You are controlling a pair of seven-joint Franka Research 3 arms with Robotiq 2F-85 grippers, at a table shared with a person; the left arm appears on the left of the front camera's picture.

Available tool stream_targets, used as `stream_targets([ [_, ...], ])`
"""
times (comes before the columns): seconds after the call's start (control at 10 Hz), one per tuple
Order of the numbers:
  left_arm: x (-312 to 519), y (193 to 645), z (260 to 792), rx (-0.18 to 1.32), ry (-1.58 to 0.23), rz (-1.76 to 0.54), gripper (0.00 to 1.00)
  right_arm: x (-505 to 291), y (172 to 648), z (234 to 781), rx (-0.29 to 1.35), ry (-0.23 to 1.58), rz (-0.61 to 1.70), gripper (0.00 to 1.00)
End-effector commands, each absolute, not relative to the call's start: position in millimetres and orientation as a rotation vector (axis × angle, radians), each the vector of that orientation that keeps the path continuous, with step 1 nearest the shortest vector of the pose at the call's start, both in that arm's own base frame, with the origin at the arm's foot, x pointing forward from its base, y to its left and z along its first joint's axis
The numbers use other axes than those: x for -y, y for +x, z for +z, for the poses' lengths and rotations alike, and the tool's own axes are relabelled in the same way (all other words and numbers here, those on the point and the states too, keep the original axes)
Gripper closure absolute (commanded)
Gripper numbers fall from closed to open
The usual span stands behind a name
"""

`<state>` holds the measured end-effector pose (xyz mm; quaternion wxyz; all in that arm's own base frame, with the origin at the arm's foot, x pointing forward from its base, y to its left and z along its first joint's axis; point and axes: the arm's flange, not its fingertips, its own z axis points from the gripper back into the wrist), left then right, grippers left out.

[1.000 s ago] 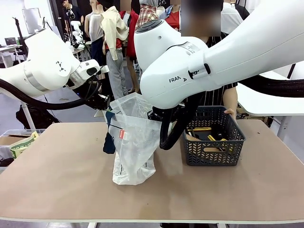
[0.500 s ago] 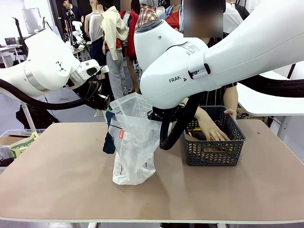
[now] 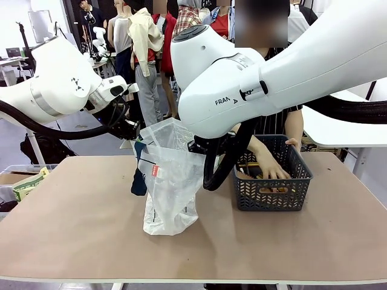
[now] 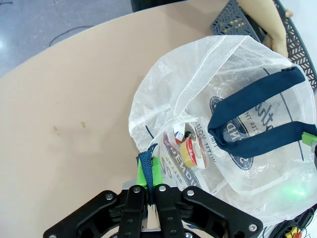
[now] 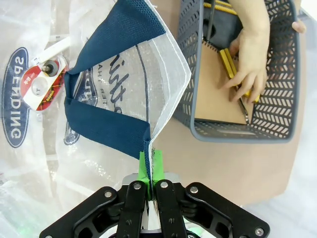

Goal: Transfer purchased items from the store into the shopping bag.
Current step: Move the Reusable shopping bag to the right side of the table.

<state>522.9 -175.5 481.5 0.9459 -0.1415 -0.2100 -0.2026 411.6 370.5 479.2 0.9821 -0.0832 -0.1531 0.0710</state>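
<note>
Left hand (image 4: 150,178), right hand (image 5: 150,166), both tight on one shopping bag (image 3: 172,181); one basket (image 3: 272,196).

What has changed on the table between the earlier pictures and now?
The person's hand came down into the basket and now rests on the items inside; nothing is lifted out yet. The left gripper and the right gripper stayed as they were, fingers shut on the rim of the shopping bag, holding it open. The bag has not moved.
</note>
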Motion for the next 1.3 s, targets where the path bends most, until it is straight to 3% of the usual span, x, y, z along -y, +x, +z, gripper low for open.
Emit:
stream_targets([
  [0.0, 174.0, 523.4, 481.8, 0.429, -0.288, -0.409, 1.00, -368.2, 410.0, 478.1, 0.309, -0.174, 0.141, 1.00],
  [1.2, 174.0, 523.4, 481.8, 0.429, -0.288, -0.409, 1.00, -368.2, 410.0, 478.1, 0.309, -0.174, 0.141, 1.00],
])
